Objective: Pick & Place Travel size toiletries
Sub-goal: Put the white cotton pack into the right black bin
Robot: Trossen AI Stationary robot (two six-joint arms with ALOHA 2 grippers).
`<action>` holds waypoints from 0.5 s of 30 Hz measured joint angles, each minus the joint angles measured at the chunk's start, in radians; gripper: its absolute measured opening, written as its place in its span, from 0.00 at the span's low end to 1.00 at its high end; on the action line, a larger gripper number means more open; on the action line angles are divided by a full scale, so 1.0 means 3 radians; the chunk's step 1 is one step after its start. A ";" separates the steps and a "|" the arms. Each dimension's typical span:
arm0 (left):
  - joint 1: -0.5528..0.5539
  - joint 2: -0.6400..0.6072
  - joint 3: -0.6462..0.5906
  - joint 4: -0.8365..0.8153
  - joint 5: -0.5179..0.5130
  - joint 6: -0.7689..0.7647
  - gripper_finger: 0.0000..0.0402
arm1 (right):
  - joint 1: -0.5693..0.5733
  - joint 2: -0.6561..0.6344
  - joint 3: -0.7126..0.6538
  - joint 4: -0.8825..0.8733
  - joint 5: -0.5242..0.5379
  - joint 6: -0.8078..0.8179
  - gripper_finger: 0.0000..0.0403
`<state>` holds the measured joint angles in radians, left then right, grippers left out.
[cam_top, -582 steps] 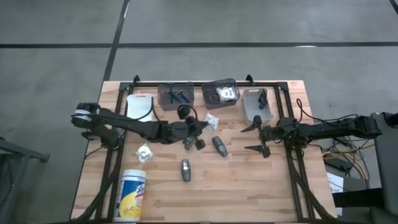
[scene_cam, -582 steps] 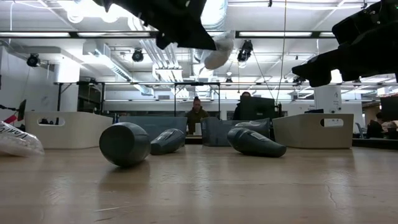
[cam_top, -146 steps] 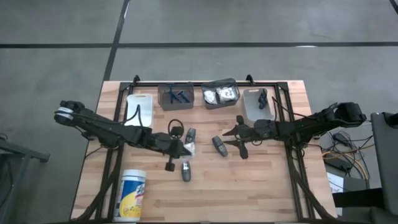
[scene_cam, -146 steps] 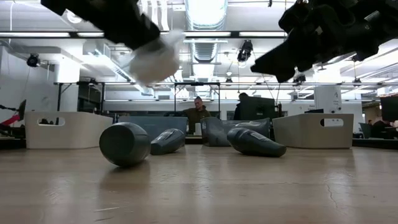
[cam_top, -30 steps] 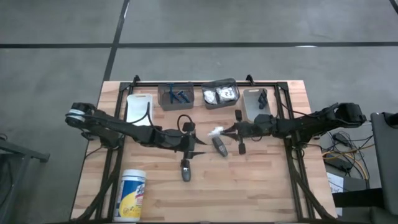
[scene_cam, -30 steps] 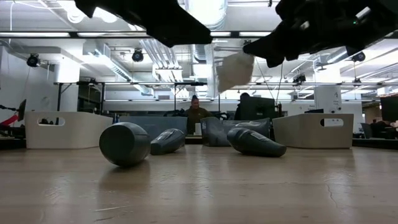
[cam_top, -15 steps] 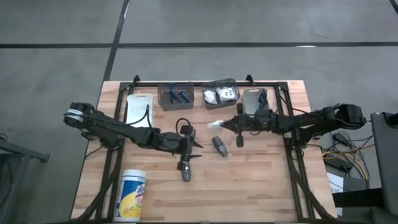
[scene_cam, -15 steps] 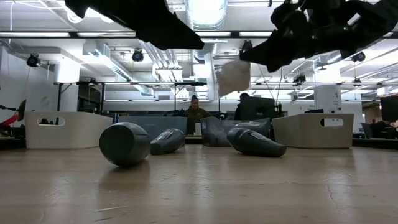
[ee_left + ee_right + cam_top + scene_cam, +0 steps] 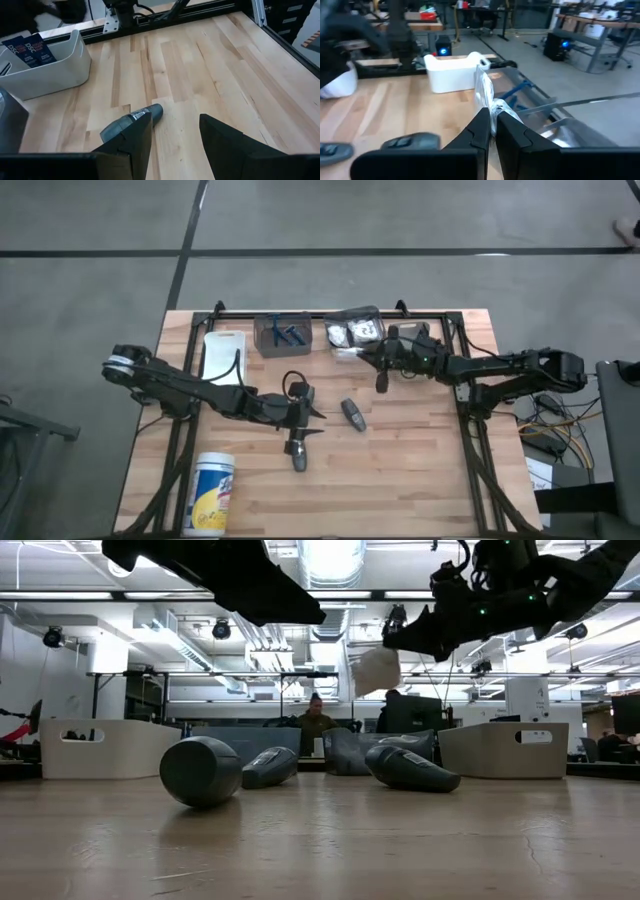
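My right gripper hangs above the table's far middle, shut on a small white packet beside the clear bin that holds more white packets. My left gripper hovers open over the table's middle with nothing between its fingers. A dark grey tube lies on the wood just under its left finger. Two more tubes lie flat on the table. Blue sticks lie in a grey bin. My right gripper pinches the packet's crumpled end between its two fingertips. The fingers come almost level from the table's right side. The rest of the packet sticks out past the fingertips and droops a little, lifted clear of the table.
A white bin stands at the far left, and another grey bin lies partly under my right arm. A tall white canister lies near the front left corner. A black frame runs along the table's far edge. Bare wood shows near the front.
My right gripper has carried the white packet from over the table's middle toward the far edge, up to the clear bin. It had first closed on it. The packet has stayed clear of the table.
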<state>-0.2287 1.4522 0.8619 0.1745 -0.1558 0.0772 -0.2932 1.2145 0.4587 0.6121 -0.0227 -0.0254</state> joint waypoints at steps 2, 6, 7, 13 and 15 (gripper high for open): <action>0.0000 0.0001 0.0000 0.0000 0.0000 -0.0005 0.42 | -0.0077 0.0000 0.0036 -0.0003 0.0000 0.0000 0.04; 0.0001 0.0001 0.0000 -0.0001 0.0001 -0.0006 0.42 | -0.0216 0.0001 0.0101 -0.0003 -0.0002 -0.0020 0.04; 0.0001 0.0001 0.0000 0.0000 0.0001 -0.0006 0.42 | -0.0248 0.0001 0.0114 -0.0007 -0.0001 -0.0026 0.04; 0.0001 0.0001 -0.0001 -0.0009 0.0001 -0.0009 0.42 | -0.0415 0.0001 0.0204 -0.0013 -0.0002 -0.0026 0.04; 0.0001 0.0001 -0.0001 -0.0010 0.0001 -0.0009 0.42 | -0.0455 0.0000 0.0230 -0.0014 -0.0002 -0.0027 0.04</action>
<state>-0.2283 1.4525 0.8616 0.1715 -0.1555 0.0746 -0.4298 1.2145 0.5279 0.6079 -0.0234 -0.0334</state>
